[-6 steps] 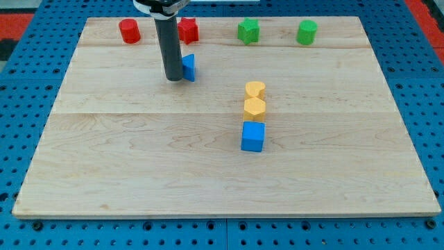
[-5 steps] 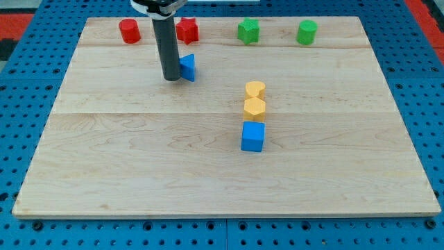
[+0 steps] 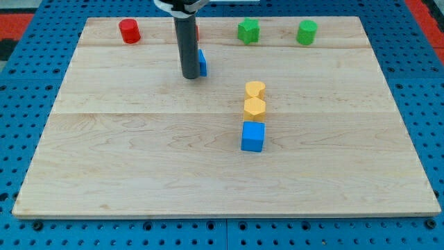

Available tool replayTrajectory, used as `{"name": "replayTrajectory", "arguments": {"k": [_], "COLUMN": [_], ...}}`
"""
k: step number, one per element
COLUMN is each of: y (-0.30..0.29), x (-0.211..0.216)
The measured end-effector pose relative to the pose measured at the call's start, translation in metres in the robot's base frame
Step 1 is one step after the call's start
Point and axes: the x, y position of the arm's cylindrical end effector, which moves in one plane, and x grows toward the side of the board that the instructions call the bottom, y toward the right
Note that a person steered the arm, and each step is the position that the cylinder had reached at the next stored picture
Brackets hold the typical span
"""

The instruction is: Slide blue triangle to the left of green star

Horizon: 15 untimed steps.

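Camera view shows you my tip (image 3: 191, 76), no pincer visible, has nudged the blue triangle (image 3: 202, 62) rightward toward the green star (image 3: 248, 30).

A single camera looks down at the wooden surface (image 3: 208, 173) from above and from the side of the view's bottom edge, tilted forward so that the far edge at the view's top looks narrower than the near edge. It stands far enough back to take in the whole surface, all four sides, with a margin of blue perforated base (image 3: 430, 104) around it and a sliver of red at the upper corners. The rod enters from the view's top centre, its upper part cut off by the frame. No second view exists, so nothing is shared.
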Motion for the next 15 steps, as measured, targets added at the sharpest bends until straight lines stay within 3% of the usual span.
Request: {"name": "replayTrajectory", "arguments": {"k": [1,3,4,6,8,9,13,15], "y": [-0.015,0.075,0.082,0.004,0.018,-0.021,0.082,0.082], "x": [-0.028,-0.04,-0.055,-0.051,-0.084,-0.09,-0.13,-0.142]}}
